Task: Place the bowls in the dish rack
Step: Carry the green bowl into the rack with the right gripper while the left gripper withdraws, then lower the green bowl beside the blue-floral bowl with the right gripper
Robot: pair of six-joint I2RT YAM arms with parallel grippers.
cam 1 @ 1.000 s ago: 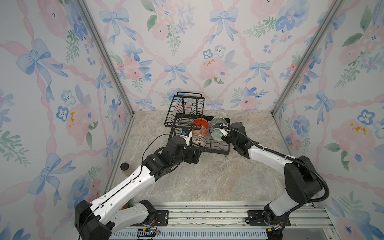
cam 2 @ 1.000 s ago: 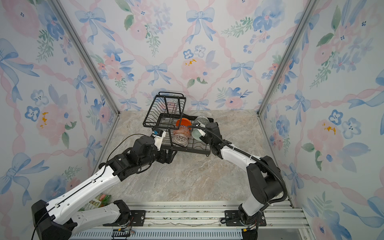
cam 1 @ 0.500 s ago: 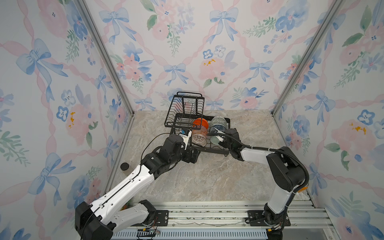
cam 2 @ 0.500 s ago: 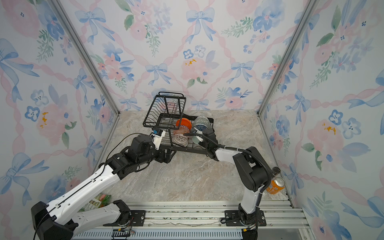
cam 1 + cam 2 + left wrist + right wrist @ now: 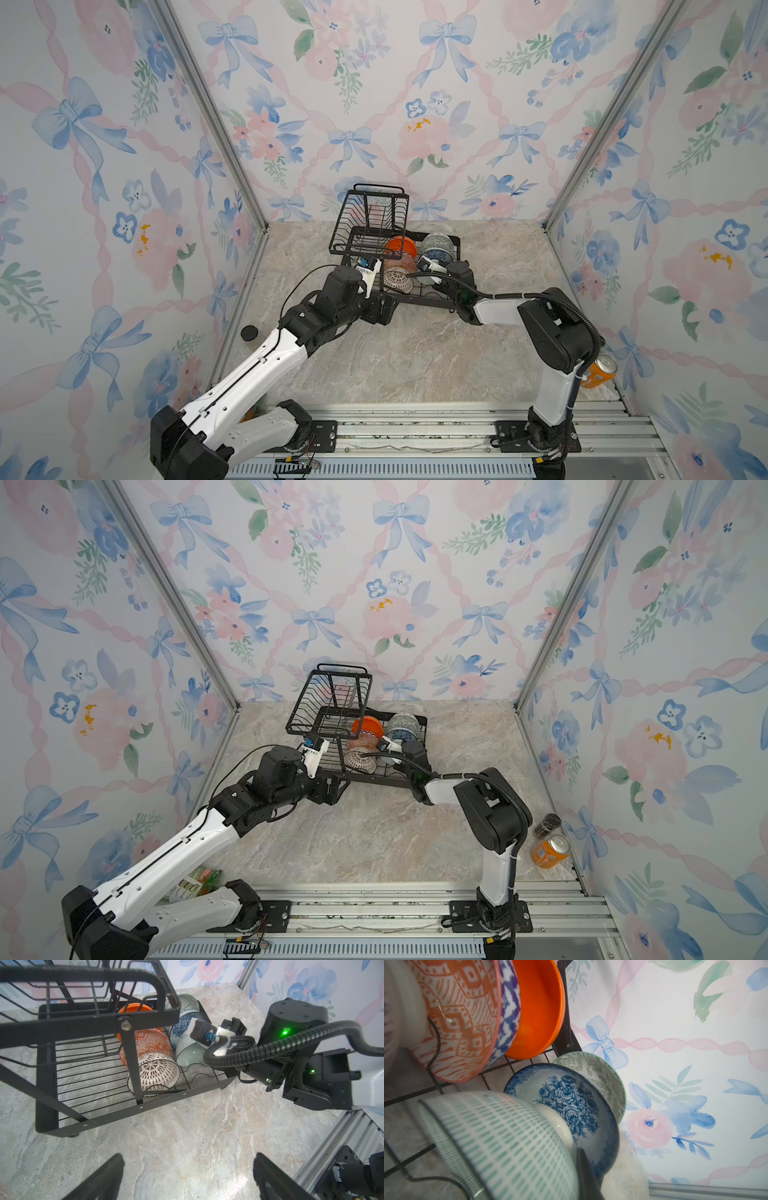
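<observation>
The black wire dish rack [image 5: 415, 300] [image 5: 145, 1107] stands at the back of the table. On edge in its lower tray are the plain orange bowl [image 5: 401, 246] [image 5: 542, 1012], the orange-white one [image 5: 149, 1043], the brown-lattice one [image 5: 155, 1072], the grey-green one [image 5: 604, 1078] and the blue floral one [image 5: 566, 1101]. My right gripper [image 5: 432, 275] is shut on the wall of the pale mint bowl [image 5: 189, 1053] [image 5: 500, 1136], which leans against the floral bowl; only one fingertip [image 5: 585, 1174] shows. My left gripper [image 5: 188, 1169] [image 5: 380, 309] hangs open and empty over the tabletop before the rack.
An orange can [image 5: 548, 852] and a dark jar [image 5: 546, 825] stand near the right wall at the front. A small black-lidded jar [image 5: 249, 332] sits by the left wall. A green packet [image 5: 195, 885] lies under the left arm. Metal rails [image 5: 415, 415] run along the front edge.
My right arm has folded back and down, bringing the mint bowl lower into the rack's tray beside the floral bowl. The left arm has barely moved.
</observation>
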